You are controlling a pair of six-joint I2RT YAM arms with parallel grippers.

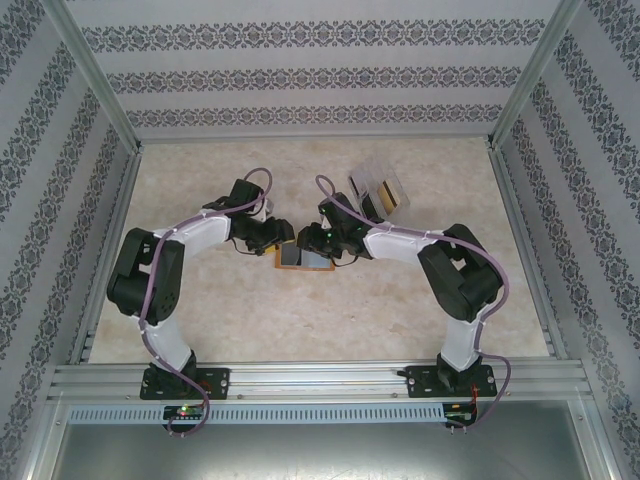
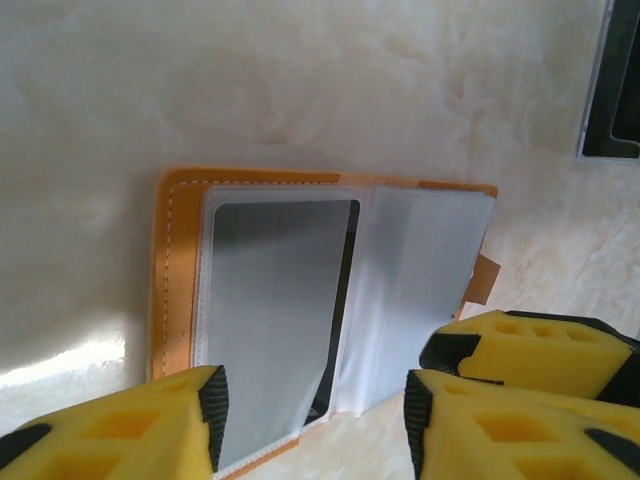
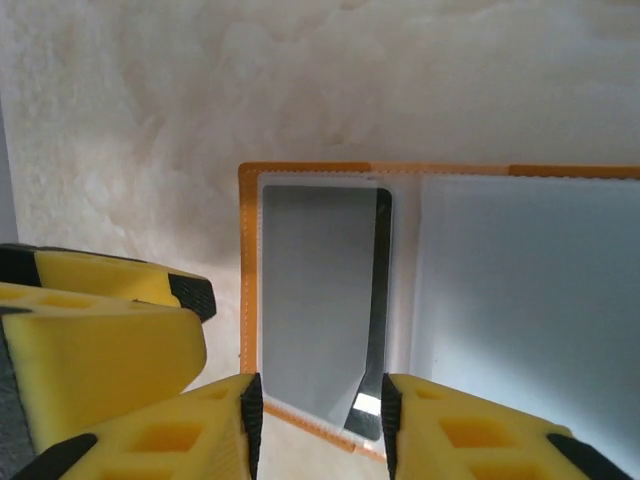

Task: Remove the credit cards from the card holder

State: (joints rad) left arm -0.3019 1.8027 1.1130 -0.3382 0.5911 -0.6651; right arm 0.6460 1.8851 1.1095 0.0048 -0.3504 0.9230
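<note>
The orange card holder (image 1: 303, 259) lies open on the table between both arms. Its grey-blue pockets face up, and its little tab (image 2: 485, 280) sticks out on one side. A dark credit card (image 2: 285, 300) sits in one pocket, and its bare corner pokes out at the pocket's near end (image 3: 368, 412). My left gripper (image 2: 315, 425) is open, with its fingers either side of the holder's near edge. From the opposite side, my right gripper (image 3: 320, 425) stands open over the card's end, pads close to the card's two long edges. The two grippers nearly touch each other.
A clear plastic box (image 1: 378, 190) with something gold and dark in it stands behind the right gripper. Metal frame rails and patterned walls close in the marble-look table (image 1: 300, 330) on all sides. There is free tabletop in front of the holder.
</note>
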